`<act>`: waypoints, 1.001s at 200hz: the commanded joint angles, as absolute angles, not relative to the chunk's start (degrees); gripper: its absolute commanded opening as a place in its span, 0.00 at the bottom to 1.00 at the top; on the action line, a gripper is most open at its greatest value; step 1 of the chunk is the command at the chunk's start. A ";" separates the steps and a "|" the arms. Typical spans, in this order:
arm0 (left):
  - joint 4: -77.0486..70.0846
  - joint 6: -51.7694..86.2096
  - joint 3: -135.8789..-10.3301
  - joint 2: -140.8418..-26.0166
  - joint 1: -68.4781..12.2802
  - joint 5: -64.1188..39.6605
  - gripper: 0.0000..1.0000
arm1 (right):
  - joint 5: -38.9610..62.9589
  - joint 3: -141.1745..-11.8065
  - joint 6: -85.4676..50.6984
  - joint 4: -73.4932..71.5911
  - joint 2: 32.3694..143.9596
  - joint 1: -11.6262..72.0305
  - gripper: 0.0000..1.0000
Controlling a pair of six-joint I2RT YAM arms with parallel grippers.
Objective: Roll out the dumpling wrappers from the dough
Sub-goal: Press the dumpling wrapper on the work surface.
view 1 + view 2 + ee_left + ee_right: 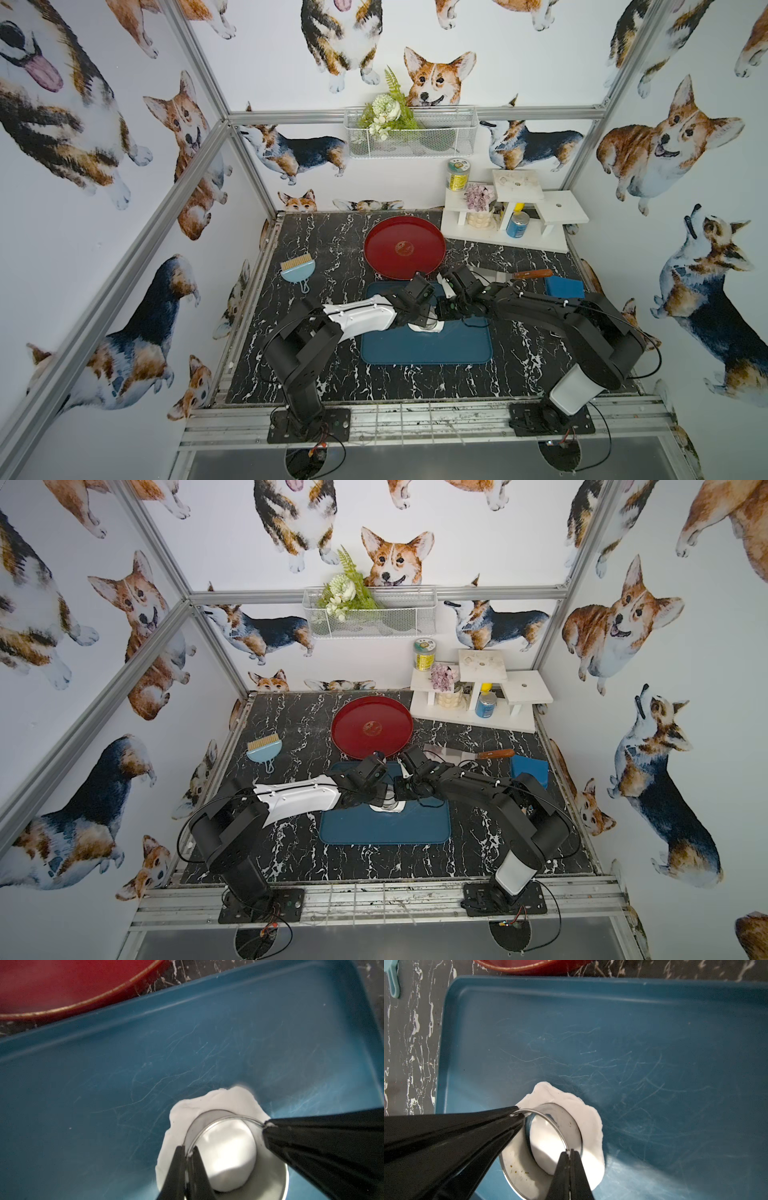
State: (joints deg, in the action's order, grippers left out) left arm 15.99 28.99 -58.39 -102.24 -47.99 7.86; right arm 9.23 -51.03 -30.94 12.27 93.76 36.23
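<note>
The dough [236, 1101] is a flattened white sheet with a ragged edge, lying on the blue tray [145, 1076]. A metal ring cutter [199, 1124] stands on it. My left gripper [188, 1149] is shut on the ring's thin rim on one side. The right gripper [570, 1152] is shut on the rim opposite. Inside the ring [566, 1124] is a round white patch of dough [544, 1142]; I cannot tell whether it is cut free as one of the dumpling wrappers. In both top views the arms hide most of the dough [424, 329] [386, 809].
A red round plate [404, 247] sits just behind the tray [428, 351], bare. A small brush with blue dustpan [296, 268] lies at the left. A wooden-handled scraper [532, 274] and a blue block [564, 287] lie at the right. A white shelf [511, 216] stands at the back right.
</note>
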 commanded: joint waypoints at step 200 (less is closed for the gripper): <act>30.86 29.68 -63.65 -109.51 -53.08 -2.69 0.00 | 6.42 -45.24 -28.21 22.99 89.58 30.28 0.00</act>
State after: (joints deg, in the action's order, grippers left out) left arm 18.24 29.58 -64.01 -106.50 -51.37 10.90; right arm 11.99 -47.31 -29.47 11.64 90.19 31.59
